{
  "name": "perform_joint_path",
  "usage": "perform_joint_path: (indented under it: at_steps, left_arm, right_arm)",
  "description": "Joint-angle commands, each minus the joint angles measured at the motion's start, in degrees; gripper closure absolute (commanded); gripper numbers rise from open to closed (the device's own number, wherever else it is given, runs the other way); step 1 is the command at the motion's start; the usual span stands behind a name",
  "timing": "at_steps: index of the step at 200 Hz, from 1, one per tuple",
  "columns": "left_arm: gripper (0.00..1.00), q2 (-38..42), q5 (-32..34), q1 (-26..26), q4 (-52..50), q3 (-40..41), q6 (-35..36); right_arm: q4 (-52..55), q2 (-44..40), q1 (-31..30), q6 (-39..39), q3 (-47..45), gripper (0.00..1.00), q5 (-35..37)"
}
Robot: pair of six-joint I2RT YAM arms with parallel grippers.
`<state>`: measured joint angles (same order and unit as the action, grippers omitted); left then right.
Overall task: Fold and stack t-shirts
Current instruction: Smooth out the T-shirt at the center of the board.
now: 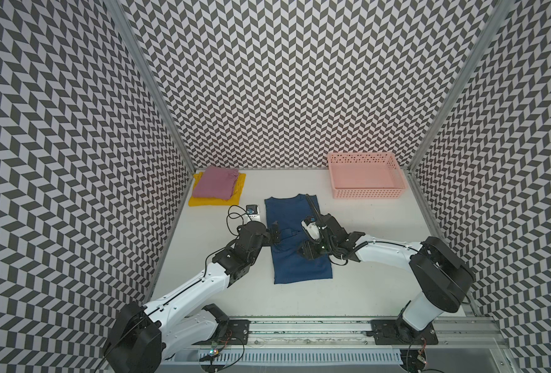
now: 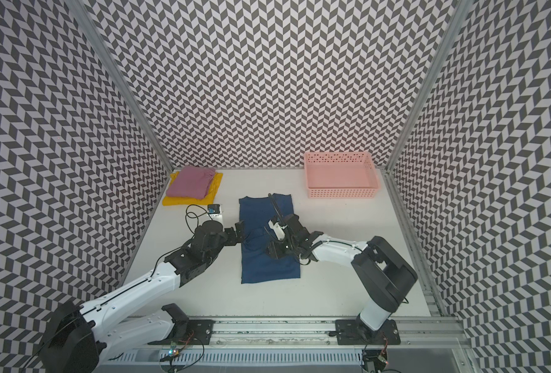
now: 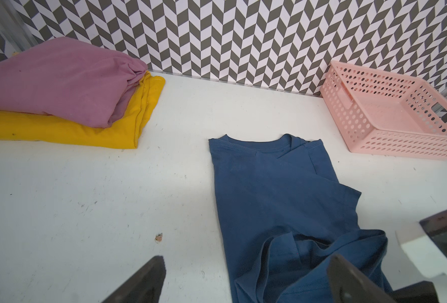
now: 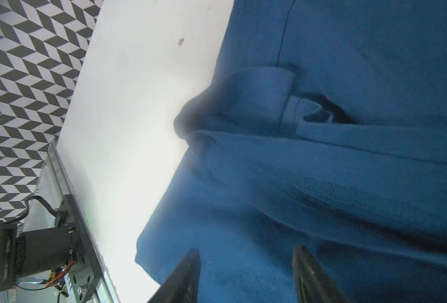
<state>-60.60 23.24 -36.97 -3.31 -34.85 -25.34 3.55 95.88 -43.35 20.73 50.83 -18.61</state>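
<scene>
A navy blue t-shirt (image 1: 300,271) (image 2: 267,268) (image 3: 269,183) lies mid-table, folded into a long strip with its collar toward the back wall, its middle rumpled. A mauve-pink t-shirt (image 1: 214,182) (image 2: 190,184) (image 3: 60,78) lies folded on a folded yellow t-shirt (image 1: 203,201) (image 2: 177,201) (image 3: 73,131) in the back left corner. My left gripper (image 1: 275,232) (image 2: 239,231) (image 3: 247,258) is open wide, straddling the navy shirt's left edge. My right gripper (image 1: 303,253) (image 2: 272,252) (image 4: 246,250) hovers low over the shirt's middle, jaws apart, holding nothing.
A pink perforated basket (image 1: 364,193) (image 2: 342,193) (image 3: 400,144) stands empty at the back right. Patterned walls close in the table on three sides. The arms' mounting rail (image 1: 300,326) runs along the front edge.
</scene>
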Motion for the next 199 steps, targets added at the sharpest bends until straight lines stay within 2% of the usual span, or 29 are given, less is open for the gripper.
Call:
perform_joint_path:
  at_steps: [1, 54, 116, 199]
  left_arm:
    - [0.01, 0.6, -0.1, 0.3, -0.5, -1.7, 0.2]
    - [0.01, 0.9, 0.4, 0.3, -1.0, -2.0, 0.3]
    - [0.01, 0.3, 0.3, 0.3, -1.1, -2.3, 0.5]
    - [0.01, 0.3, 0.2, 0.4, -1.8, -2.5, 0.6]
  right_arm:
    - [-3.6, 3.3, -0.3, 0.1, 1.5, 0.42, -0.4]
    - [-3.9, 9.4, -0.2, -1.4, 7.3, 0.43, -0.2]
    - [-0.9, 11.8, 2.0, -4.1, 14.5, 0.43, 1.6]
    - [-3.5, 16.3, 5.2, -3.9, 16.5, 0.44, 0.5]
